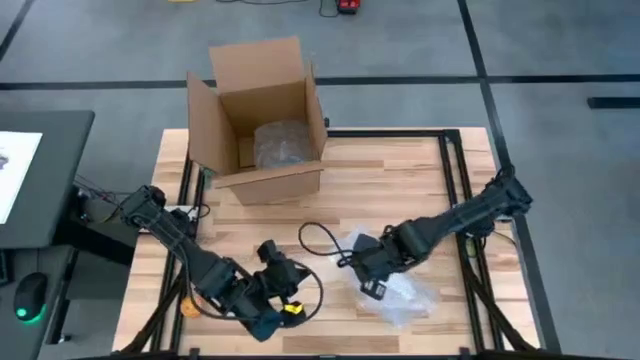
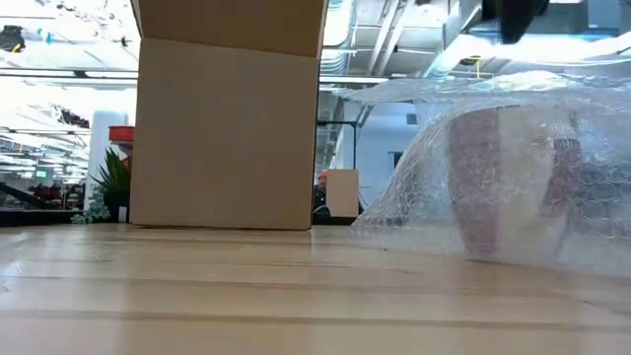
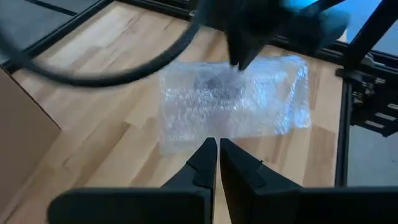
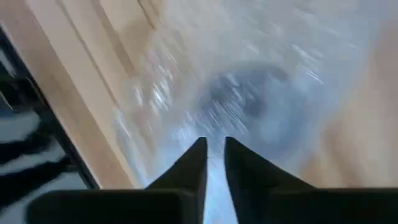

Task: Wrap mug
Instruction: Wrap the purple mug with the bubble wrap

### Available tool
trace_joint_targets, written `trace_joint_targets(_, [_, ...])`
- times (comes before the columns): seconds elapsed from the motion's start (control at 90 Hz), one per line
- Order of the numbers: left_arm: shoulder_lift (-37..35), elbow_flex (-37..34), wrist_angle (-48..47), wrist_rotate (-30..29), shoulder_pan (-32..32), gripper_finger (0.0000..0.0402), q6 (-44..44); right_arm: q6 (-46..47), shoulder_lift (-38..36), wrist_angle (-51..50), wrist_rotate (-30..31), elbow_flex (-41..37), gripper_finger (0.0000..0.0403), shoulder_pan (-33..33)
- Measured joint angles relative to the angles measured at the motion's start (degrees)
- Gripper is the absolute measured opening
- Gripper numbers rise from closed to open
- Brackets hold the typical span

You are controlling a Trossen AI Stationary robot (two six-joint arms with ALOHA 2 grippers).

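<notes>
crinkly clear bubble wrap [image 2: 513,168] shrouds cylindrical mug [image 2: 493,177].

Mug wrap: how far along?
Mostly covered: in the low view the mug sits under bubble wrap, whose loose edges spread on the table. In hand: the right gripper hovers over the bundle, fingers nearly shut. The left gripper waits shut near the front edge. Left: tucking the loose wrap; possibly boxing it, since the cardboard box stands open.
</notes>
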Motion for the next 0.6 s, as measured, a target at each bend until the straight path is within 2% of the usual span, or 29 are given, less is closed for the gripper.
trace_joint_targets(0.189, [0.0,0.0,-0.23,-0.15,-0.89,0.0,-1.24,4.69,-0.02,4.87,-0.55,-8.61,0.0002,-3.39])
trace_joint_targets(0.444, [0.0,0.0,-0.15,-0.13,-0.68,0.0,-2.77,8.28,-0.11,19.51,-2.27,-18.43,0.0,-4.97])
trace_joint_targets(0.6, [0.0,0.0,-0.03,-0.11,0.22,0.0,-2.79,10.21,-0.5,22.28,-2.04,-23.01,0.0,-5.53])
